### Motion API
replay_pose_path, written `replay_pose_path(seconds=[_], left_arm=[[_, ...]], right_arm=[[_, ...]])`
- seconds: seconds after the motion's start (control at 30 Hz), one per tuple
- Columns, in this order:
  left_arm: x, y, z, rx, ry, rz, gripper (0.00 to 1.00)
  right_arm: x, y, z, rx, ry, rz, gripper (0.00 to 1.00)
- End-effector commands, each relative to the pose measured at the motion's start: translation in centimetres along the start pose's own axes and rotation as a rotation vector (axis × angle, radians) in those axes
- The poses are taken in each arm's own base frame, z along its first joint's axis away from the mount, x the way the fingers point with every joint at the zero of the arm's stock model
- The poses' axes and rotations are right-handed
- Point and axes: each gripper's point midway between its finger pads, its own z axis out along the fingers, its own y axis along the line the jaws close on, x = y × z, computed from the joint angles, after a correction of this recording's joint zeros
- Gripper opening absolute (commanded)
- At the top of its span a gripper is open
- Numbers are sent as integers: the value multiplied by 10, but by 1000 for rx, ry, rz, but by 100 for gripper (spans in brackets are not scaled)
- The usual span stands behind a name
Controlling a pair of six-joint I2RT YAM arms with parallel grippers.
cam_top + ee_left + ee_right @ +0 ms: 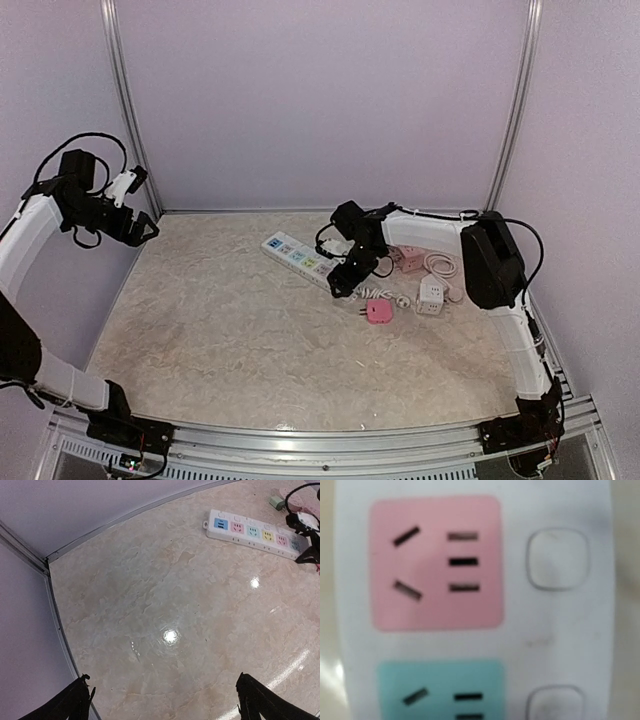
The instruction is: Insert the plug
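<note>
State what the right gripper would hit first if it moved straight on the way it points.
Most likely the table top: the right gripper points down at the strip, and its fingers are already down around the strip's end. Depth is unclear.

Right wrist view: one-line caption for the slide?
Right wrist camera close over the white power strip: pink socket at upper left, teal socket below, a square button beside each.

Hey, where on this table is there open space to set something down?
The widest bare stretch of table runs from the power strip forward to the near edge and across to the left edge. It's crowded at the right rear: the right tool is down around the strip's end, with the pink plug, white adapter and cords beside it.
</note>
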Motion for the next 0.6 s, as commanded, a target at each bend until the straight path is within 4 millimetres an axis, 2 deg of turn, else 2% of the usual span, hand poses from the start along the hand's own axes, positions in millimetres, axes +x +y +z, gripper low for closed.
replay_pose_path(seconds=[0.0,0.1,0.2,0.27,0.5,0.57], left_arm=[[3,6,-13,-3,-14,-29,99],[9,3,-11,4,6,-34,99],[14,-1,-12,17,10,-37,99],[13,-4,-16,16,-3,-27,99],[11,-7,-23,10,-17,-21,99],[11,-6,-24,5,-19,-20,99]], right_arm=[[78,141,-4,-230,188,-514,23],[108,160,-2,-216,273,-614,22],[121,165,-3,-195,321,-615,25],[120,163,-5,-173,314,-598,25],[96,148,-20,-60,235,-529,23],[93,147,-25,-56,214,-536,27]])
